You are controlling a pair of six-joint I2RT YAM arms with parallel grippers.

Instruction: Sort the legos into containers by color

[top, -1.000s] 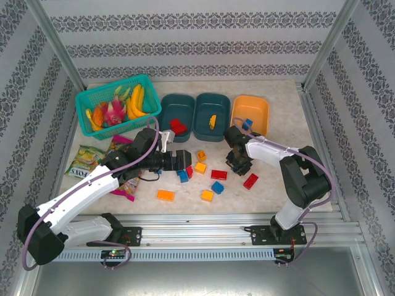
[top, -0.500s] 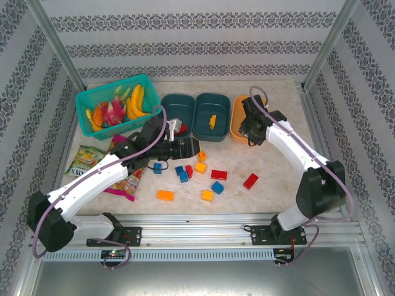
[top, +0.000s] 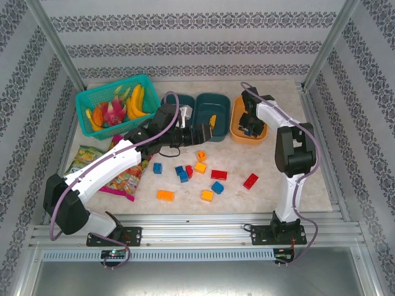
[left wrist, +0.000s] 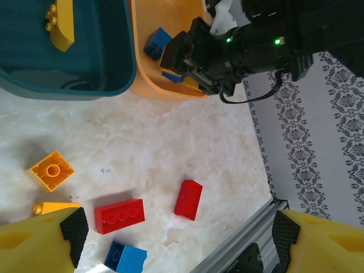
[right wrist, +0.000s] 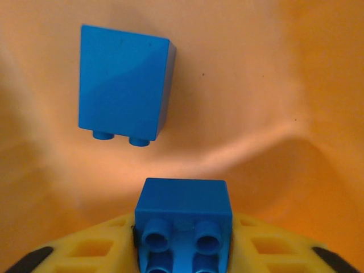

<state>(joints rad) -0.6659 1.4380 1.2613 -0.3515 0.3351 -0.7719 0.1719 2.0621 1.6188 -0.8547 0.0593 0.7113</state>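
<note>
My right gripper (top: 250, 123) is down inside the orange tub (top: 235, 118), shut on a blue lego (right wrist: 183, 219). A second blue lego (right wrist: 125, 85) lies on the tub floor just ahead of it. My left gripper (top: 205, 131) hangs open and holds nothing at the near rim of the middle teal tub (top: 213, 97), which holds a yellow lego (left wrist: 60, 23). The left teal tub (top: 174, 100) is partly hidden by the left arm. Several legos lie loose on the table: three red (top: 250, 180), four blue (top: 157, 168), four orange (top: 207, 195).
A turquoise mesh basket (top: 92, 98) of toy fruit stands at the back left. Snack bags (top: 85, 161) lie under the left arm. An aluminium rail (top: 197, 222) runs along the table's front edge. Patterned walls close in both sides.
My right gripper rose from the table, carried the blue lego to the orange tub and dipped into it. My left gripper swung from the loose legos back and right to the middle teal tub.
</note>
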